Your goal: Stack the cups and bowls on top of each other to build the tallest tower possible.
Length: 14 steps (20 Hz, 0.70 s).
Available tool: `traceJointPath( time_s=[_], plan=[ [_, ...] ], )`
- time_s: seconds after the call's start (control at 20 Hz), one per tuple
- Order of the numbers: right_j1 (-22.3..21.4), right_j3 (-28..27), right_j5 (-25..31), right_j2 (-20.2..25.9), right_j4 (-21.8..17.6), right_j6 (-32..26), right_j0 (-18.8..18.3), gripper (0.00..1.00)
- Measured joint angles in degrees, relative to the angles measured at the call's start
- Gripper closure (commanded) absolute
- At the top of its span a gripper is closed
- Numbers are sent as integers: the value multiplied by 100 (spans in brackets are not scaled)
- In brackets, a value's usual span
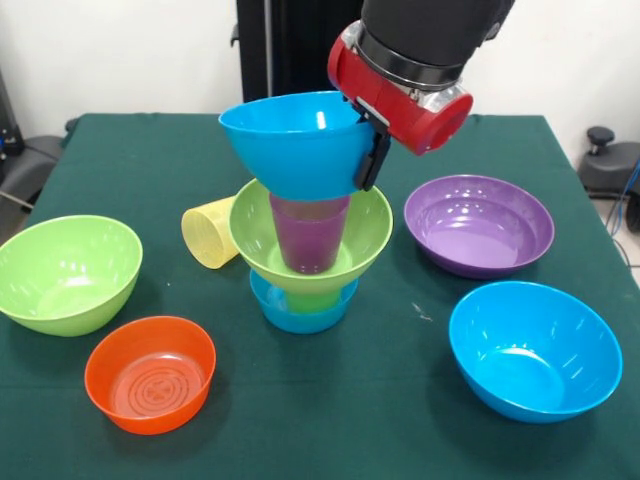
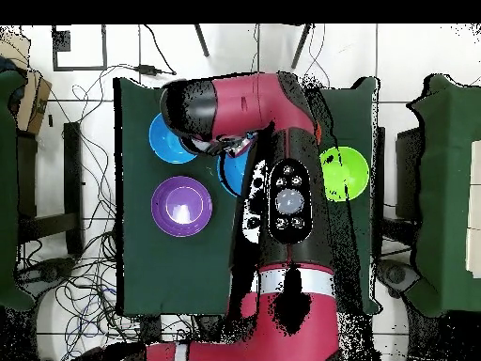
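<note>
The tool [image 1: 372, 150] grips the right-hand rim of the top blue bowl [image 1: 290, 140], its dark fingers [image 1: 378, 158] closed narrowly over the rim wall, one inside and one outside as far as the front view shows. The bowl tilts, its held side higher, and its base sits on or just above the purple cup [image 1: 308, 232] directly beneath; whether it bears fully there cannot be told. That vertical line matters most: the bowl must be centred over the cup before release. Below, the cup stands in the lime green bowl [image 1: 345, 245], which rests on a green cup and the small blue bowl [image 1: 300, 308] on the table [image 1: 400, 400]. A yellow cup [image 1: 208, 232] lies on its side just left of the tower.
</note>
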Motion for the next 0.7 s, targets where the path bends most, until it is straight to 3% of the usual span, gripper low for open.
traceJointPath(
  time_s=[0.2, 0.7],
  plan=[
    [-48, 85, 0, 230, 63, -212, -214, 100],
    [-200, 155, 0, 516, 89, -1346, -667, 100]
  ],
)
